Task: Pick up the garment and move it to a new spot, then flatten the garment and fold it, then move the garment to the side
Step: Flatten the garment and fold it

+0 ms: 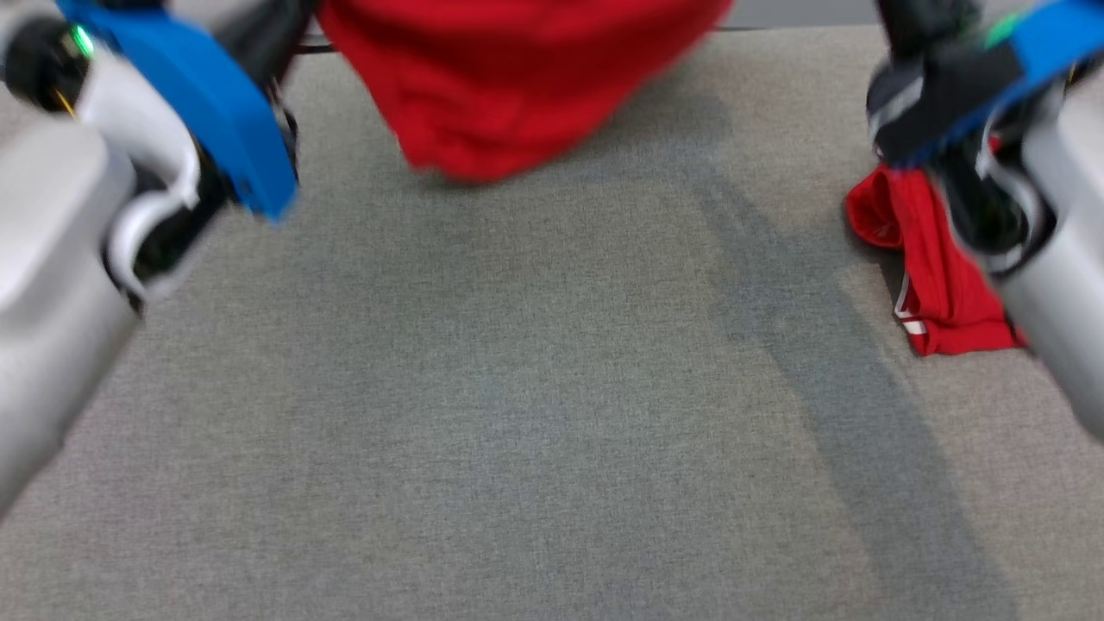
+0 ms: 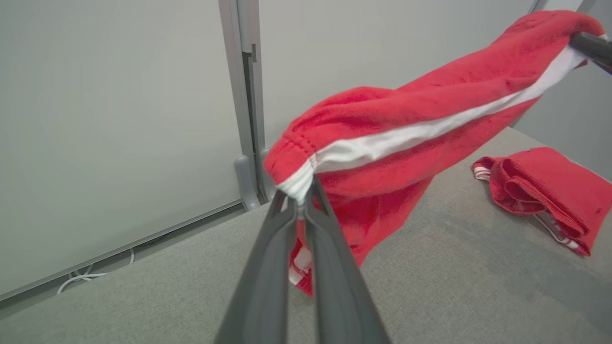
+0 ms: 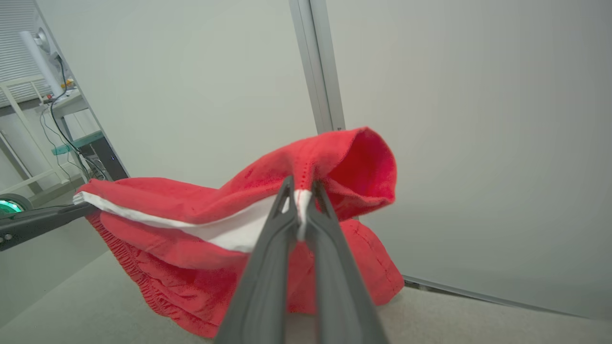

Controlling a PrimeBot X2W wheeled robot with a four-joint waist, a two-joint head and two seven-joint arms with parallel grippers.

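Red garment (image 1: 517, 78) aloft over far side of worktop (image 1: 517, 414), stretched between claws. Left claw (image 2: 299, 200) clenched on white-striped corner. Right claw (image 3: 300, 193) clenched on opposite edge. Likely soft, light, limp: sags mid-span. Best hold: hem corners. Folded red piece (image 2: 545, 191) lies nearby.

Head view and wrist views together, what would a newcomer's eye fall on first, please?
A red garment with a white stripe hangs strung between the left and right jaws, both shut on its edge, above the grey table. A second, folded garment lies at the table's right side.
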